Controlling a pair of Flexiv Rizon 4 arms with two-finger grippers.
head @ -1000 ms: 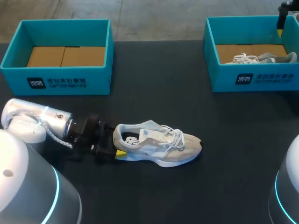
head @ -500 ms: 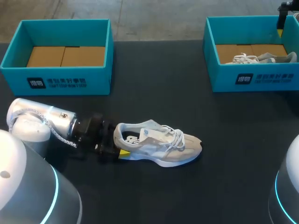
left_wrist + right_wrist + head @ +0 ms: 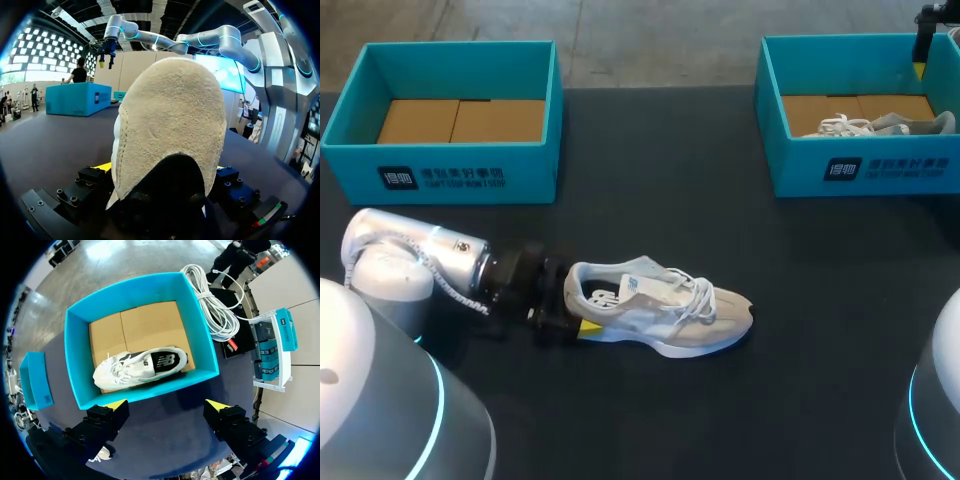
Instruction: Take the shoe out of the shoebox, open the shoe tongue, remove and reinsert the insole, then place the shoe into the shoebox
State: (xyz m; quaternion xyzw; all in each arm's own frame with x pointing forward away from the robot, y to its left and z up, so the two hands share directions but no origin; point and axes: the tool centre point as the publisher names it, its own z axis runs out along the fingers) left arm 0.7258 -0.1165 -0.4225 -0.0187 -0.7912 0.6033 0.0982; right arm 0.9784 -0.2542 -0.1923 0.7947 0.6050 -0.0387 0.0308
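shoe (image 3: pixel 660 310): low-top trainer, white/light-grey upper, beige suede toe and heel (image 3: pixel 170 125), white laces, white sole, small blue tab on the tongue. It stands upright on its sole on the dark table (image 3: pixel 720 220), out of both boxes and nearer the robot, toe pointing to the robot's right

left gripper (image 3: pixel 578 312): at the heel, jaws wide and straddling it, one yellow tip showing on the near side. Can't tell if the pads actually press

right gripper (image 3: pixel 167 405): jaws wide, holding nothing, hanging above the right shoebox (image 3: pixel 865 165). A second shoe (image 3: pixel 142 367) stands on its sole in there on the cardboard floor, with a white logo on the dark insole

left shoebox (image 3: pixel 460 175): teal, open top, cardboard floor

print: both boxes carry a dark logo and lettering (image 3: pixel 440 178) on the front wall, not read out
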